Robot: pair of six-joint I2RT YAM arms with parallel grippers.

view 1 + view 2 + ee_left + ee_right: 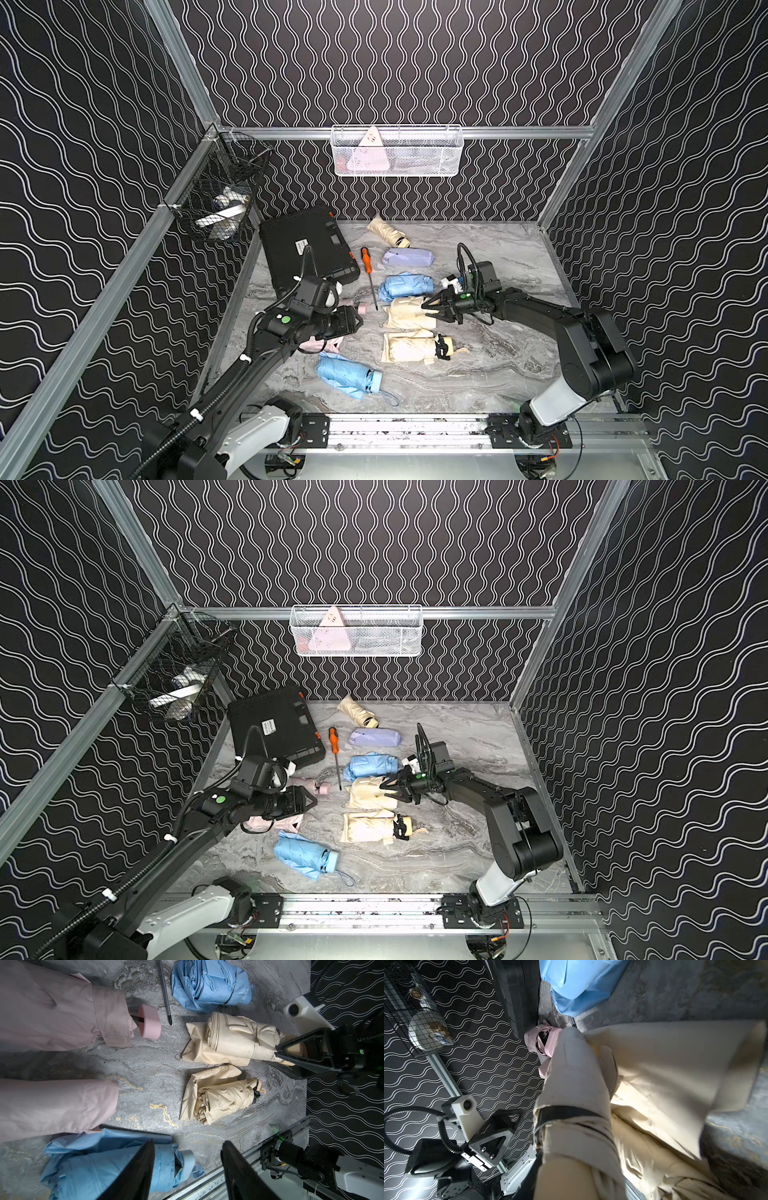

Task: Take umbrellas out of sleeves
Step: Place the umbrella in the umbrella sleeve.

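Your cream umbrella (409, 313) is held up over mid-table, with the cream sleeve (194, 1051) crumpled at its far end. Your right gripper (429, 311) is clamped on its handle end. A second cream umbrella (409, 348) sits just beside it toward the rail, and a blue umbrella (405, 286) sits on the other side. Your left gripper (188, 1144) hangs by the pink umbrella (62, 1016) and pink sleeve (58, 1105), jaws apart, empty.
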